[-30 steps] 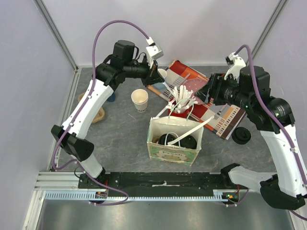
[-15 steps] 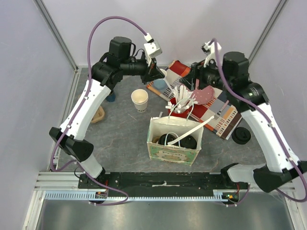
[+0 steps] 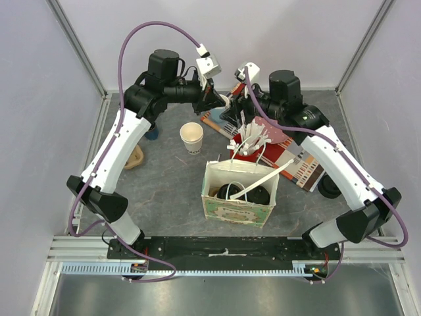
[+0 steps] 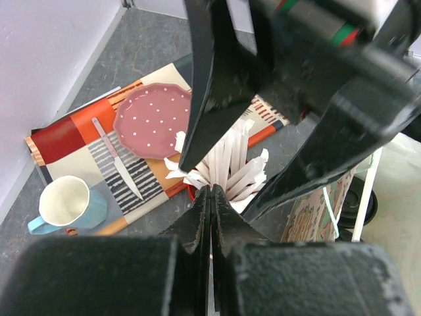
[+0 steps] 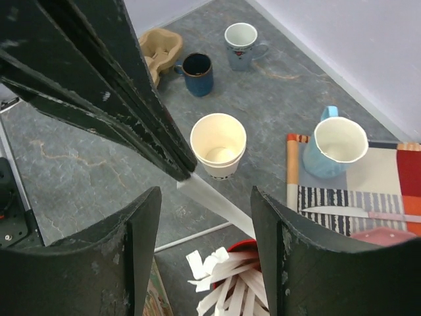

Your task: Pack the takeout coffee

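An open cream paper cup (image 3: pixel 191 137) with no lid stands on the table; it also shows in the right wrist view (image 5: pixel 218 145). Two cups with black lids (image 3: pixel 230 192) sit inside the paper bag (image 3: pixel 238 210). My left gripper (image 3: pixel 219 102) is shut on a white paper-wrapped stick (image 5: pixel 223 205), held above the red cup of sticks (image 3: pixel 248 143); in its own view (image 4: pixel 210 192) the jaws are pressed together. My right gripper (image 3: pixel 231 115) is open, its jaws (image 5: pixel 205 194) either side of that stick, right beside the left gripper.
A light blue mug (image 5: pixel 335 148), a pink plate (image 4: pixel 152 118) and a knife (image 4: pixel 118 164) lie on the striped placemat (image 3: pixel 306 164). A dark blue mug (image 5: pixel 197 74), a grey-blue mug (image 5: pixel 242 43) and a cardboard cup carrier (image 3: pixel 135 157) are at the left. A black lid (image 3: pixel 329 187) lies at the right.
My right arm has swung left from over the placemat to the left gripper, above the red cup. The left gripper has barely moved.
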You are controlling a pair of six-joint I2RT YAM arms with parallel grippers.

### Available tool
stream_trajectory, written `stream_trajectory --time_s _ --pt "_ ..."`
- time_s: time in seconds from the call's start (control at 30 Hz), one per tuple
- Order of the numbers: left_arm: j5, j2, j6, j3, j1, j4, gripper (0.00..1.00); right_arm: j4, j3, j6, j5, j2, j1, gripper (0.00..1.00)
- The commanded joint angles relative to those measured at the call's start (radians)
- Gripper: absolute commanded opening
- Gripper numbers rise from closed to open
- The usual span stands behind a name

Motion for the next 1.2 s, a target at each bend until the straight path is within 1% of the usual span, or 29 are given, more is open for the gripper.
stream_trajectory --time_s 0.0,0.2,0.27,0.4,0.5,0.53,0.6,0.7,0.77,0.93,1.07,1.13,1.17 --pt "0.011 -0.048 -0.009 0.032 0.004 0.030 0.02 0.065 0.043 -0.036 -0.032 0.030 0.014 0.64" --pt "0.021 -0.018 -0.001 0.023 0.004 0.004 0.02 0.063 0.043 -0.013 0.008 0.034 0.014 0.63" --pt "-0.012 0.004 0.008 0.041 0.004 -0.025 0.02 0.063 0.033 -0.001 0.022 0.016 0.013 0.65" --pt "-0.035 0.071 0.069 0.083 -0.014 -0.133 0.02 0.063 -0.013 0.028 0.067 -0.048 0.005 0.69" --pt "-0.023 0.084 0.054 0.020 -0.031 -0.096 0.02 0.063 -0.055 0.062 0.083 -0.113 -0.009 0.71" --pt "-0.019 0.082 0.037 -0.023 -0.031 -0.040 0.02 0.060 -0.065 0.074 0.095 -0.145 -0.012 0.71" --pt "-0.021 0.087 0.013 -0.069 -0.031 0.000 0.02 0.048 -0.092 0.103 0.106 -0.176 -0.021 0.71" --pt "-0.039 0.102 0.009 -0.117 -0.031 0.059 0.02 0.007 -0.116 0.119 0.146 -0.237 -0.030 0.72" --pt "-0.024 0.118 0.008 -0.126 -0.032 0.086 0.02 -0.013 -0.135 0.131 0.172 -0.274 -0.033 0.73" --pt "-0.030 0.128 0.035 -0.125 -0.034 0.077 0.02 -0.026 -0.113 0.159 0.196 -0.279 -0.036 0.72" --pt "-0.026 0.128 0.101 -0.140 -0.045 0.028 0.02 -0.029 -0.095 0.165 0.203 -0.260 -0.036 0.72" --pt "-0.018 0.125 0.105 -0.181 -0.055 0.051 0.02 -0.030 -0.095 0.172 0.204 -0.253 -0.036 0.72" --pt "-0.012 0.124 0.082 -0.195 -0.057 0.069 0.02 -0.029 -0.093 0.177 0.203 -0.251 -0.036 0.72"
